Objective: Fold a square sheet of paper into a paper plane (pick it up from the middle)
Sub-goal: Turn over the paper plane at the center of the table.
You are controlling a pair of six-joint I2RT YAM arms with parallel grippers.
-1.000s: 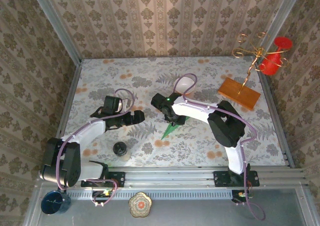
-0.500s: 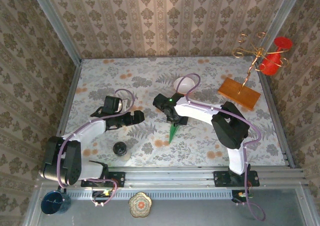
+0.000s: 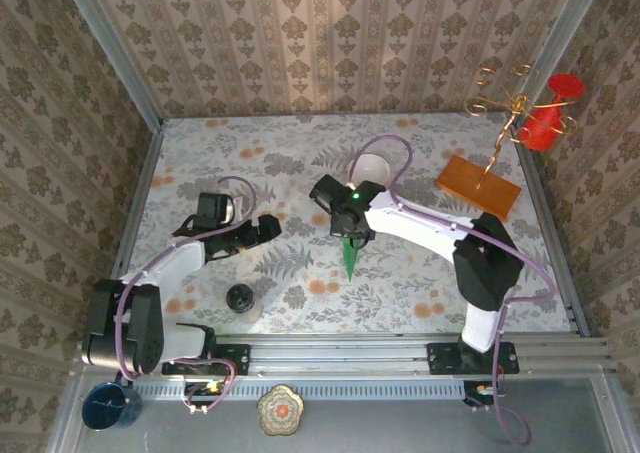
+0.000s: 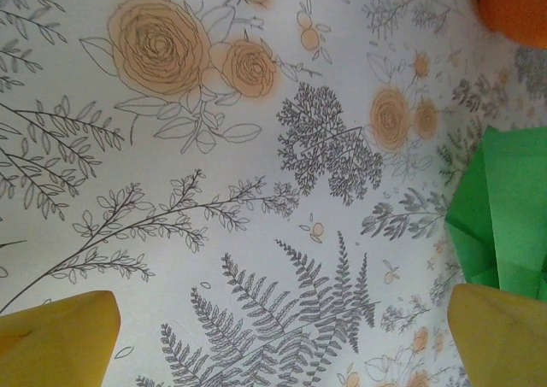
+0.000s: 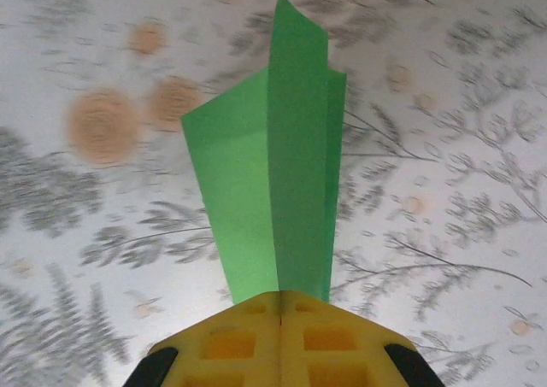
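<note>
The paper plane is seen as a narrow bright-green dart, creased along its centre, with layered folds. Its long axis is laid near-far, the tip pointed toward the near edge. It is clamped at its far end by the right gripper near the table's middle. The left gripper, to its left, is spread wide on nothing.

Bright-green folded paper dart: narrow, centre-creased, at frame centre, tip toward lower edge, tail pinched by right hand.
</note>
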